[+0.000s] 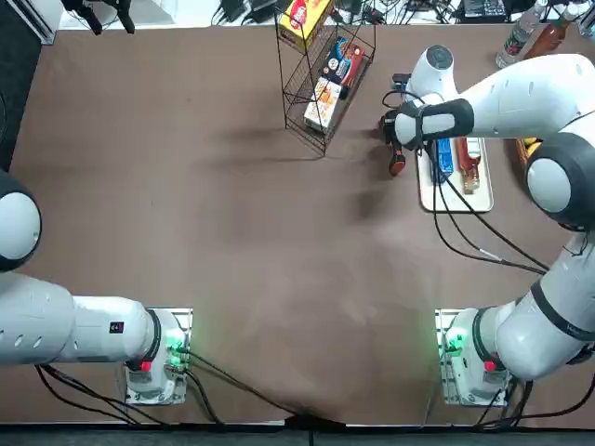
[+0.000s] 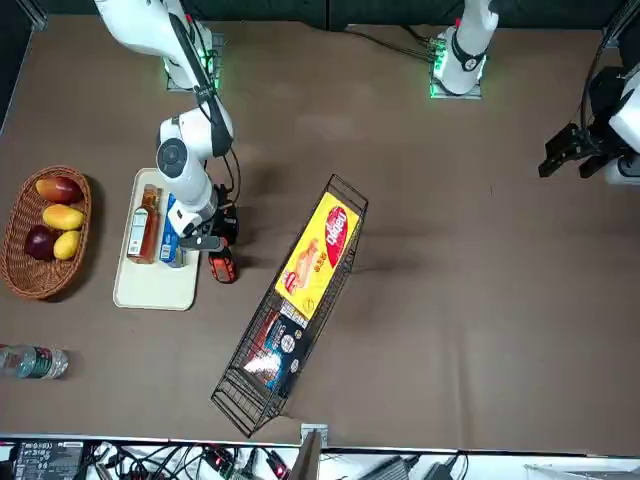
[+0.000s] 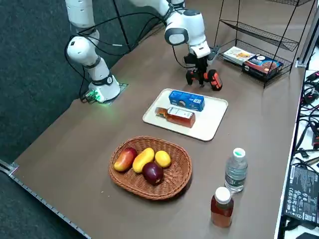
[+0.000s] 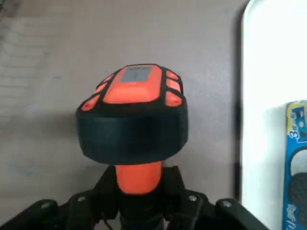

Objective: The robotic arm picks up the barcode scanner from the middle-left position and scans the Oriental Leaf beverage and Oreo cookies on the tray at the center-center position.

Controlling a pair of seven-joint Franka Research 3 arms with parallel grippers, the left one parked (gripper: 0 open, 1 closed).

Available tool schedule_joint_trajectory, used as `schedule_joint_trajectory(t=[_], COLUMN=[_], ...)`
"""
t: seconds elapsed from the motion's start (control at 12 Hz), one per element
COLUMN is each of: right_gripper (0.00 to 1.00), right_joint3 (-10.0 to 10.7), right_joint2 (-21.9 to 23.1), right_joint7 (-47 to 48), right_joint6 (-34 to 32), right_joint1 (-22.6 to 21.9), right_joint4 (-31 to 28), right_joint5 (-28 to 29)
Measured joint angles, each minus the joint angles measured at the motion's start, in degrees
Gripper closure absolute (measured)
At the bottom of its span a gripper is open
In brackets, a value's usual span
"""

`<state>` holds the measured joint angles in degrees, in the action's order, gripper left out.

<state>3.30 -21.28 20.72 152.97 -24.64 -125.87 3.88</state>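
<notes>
Brown table [image 3: 239,114] | jaws [image 4: 144,203] clamped on scanner [image 4: 139,115], beside tray [image 3: 212,119] | blue pack [image 4: 298,167] reads "3"

A wide, smooth brown desk [image 3: 259,114] stands beside a dark grey-green textured wall or floor covering [image 3: 30,74]; I can't tell which. Soft shadows lie across the desk.

I identify the site as a robotics lab: the robot arms [image 1: 516,100] are bolted to a broad brown table [image 2: 420,300], with black cables [image 1: 93,395] and electronics [image 3: 302,195] along its edges.
</notes>
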Motion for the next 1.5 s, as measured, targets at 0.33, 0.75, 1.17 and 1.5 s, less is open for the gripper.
schedule_joint_trajectory(t=[0.33, 0.75, 1.17, 1.5], right_gripper=[0.57, 0.57, 0.57, 0.57], right_joint3=[0.4, 1.0, 1.3, 1.5], right_joint2=[2.4, 6.4, 9.6, 10.3], right_joint7=[0.0, 0.0, -3.7, -8.9], right_joint6=[-2.4, -16.1, -25.3, -27.4], right_joint1=[0.2, 2.6, 9.1, 13.5], right_joint4=[0.7, 6.3, 7.5, 7.5], right_joint5=[0.0, 0.0, -0.2, -0.2])
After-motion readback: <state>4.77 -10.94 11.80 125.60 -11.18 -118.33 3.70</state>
